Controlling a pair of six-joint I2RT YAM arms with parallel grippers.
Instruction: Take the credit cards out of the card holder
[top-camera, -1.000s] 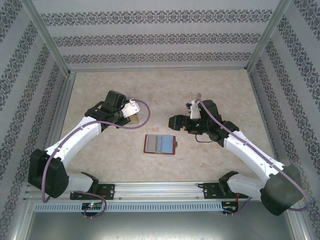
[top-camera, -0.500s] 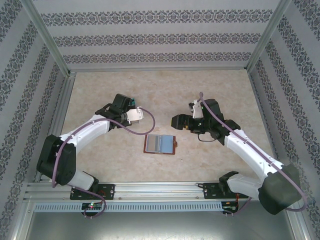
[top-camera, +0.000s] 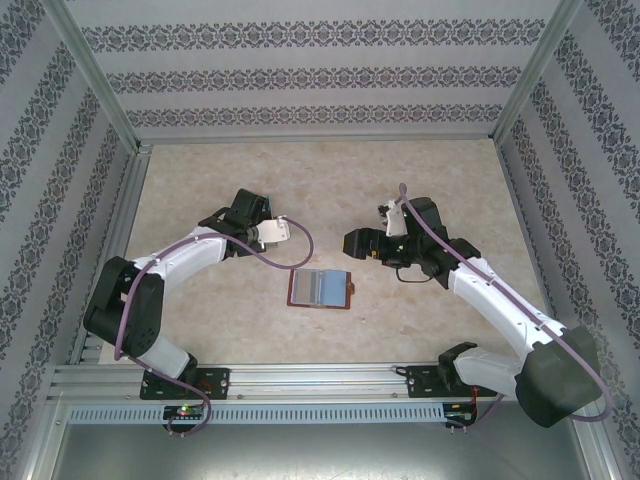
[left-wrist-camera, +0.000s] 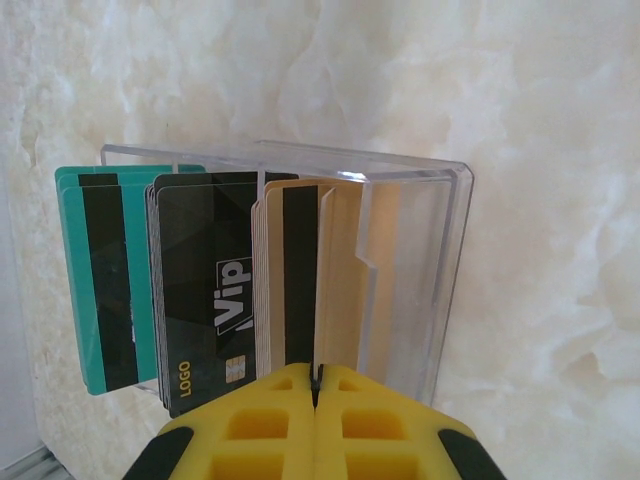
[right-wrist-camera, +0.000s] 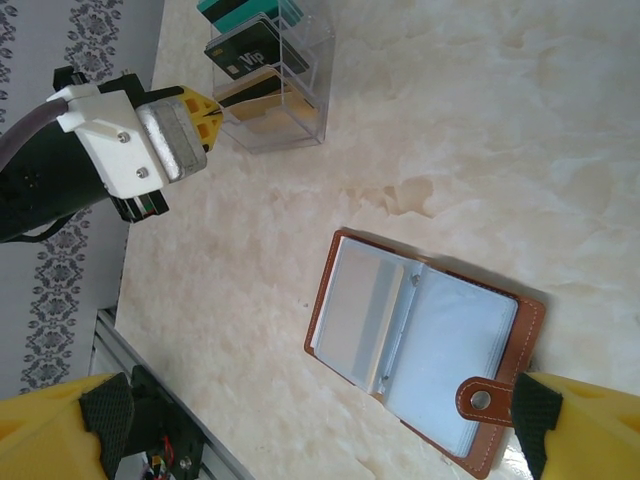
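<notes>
The card holder (top-camera: 320, 288) lies open on the table, a brown wallet (right-wrist-camera: 425, 345) with blue-grey sleeves and a snap tab (right-wrist-camera: 482, 401). A pale card with a grey band shows through its left sleeve (right-wrist-camera: 365, 300). My left gripper (left-wrist-camera: 318, 378) is shut on a thin tan credit card (left-wrist-camera: 321, 285), held edge-on in a clear box (left-wrist-camera: 425, 260). Teal cards (left-wrist-camera: 95, 280), black cards (left-wrist-camera: 200, 280) and tan cards (left-wrist-camera: 285, 270) stand in that box. My right gripper (right-wrist-camera: 315, 425) hangs open above the wallet, its yellow fingers (right-wrist-camera: 50, 430) wide apart.
The clear box (right-wrist-camera: 275, 75) stands left of the wallet and further back, with the left gripper (right-wrist-camera: 205, 118) at its mouth. Patterned walls close in the table on three sides, and a metal rail (top-camera: 320, 380) runs along the near edge.
The left arm has lowered its gripper over the clear box. The right arm has barely shifted. The wallet has not moved.
</notes>
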